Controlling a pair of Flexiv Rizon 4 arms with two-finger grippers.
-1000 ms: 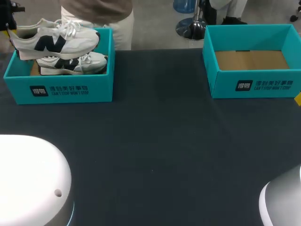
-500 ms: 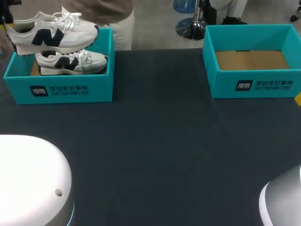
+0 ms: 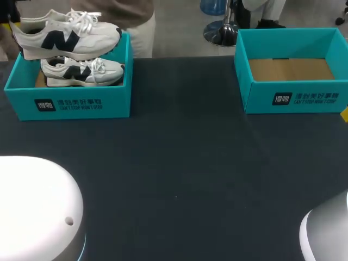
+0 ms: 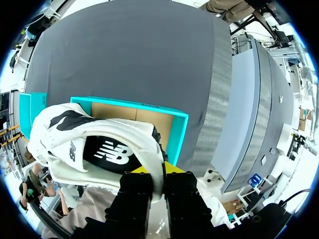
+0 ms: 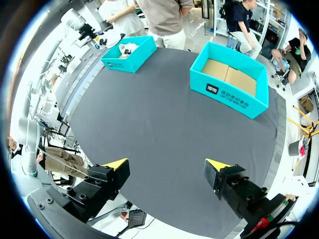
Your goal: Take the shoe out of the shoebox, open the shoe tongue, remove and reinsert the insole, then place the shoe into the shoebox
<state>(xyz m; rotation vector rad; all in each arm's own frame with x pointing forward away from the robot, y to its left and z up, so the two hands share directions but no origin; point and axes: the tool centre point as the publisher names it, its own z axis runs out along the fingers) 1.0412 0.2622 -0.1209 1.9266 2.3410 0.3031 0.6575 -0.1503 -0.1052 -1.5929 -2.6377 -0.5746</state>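
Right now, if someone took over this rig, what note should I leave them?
Grippers: left gripper is shut on the heel end of the shoe, which hangs above the left box. The right gripper is open and holds nothing, by the near edge of the table.
Things: the second shoe lies in the left box. The right box holds no shoe.
Done: the shoe is out of the box.
Left: open the tongue, remove and refit the insole, and box the shoe.
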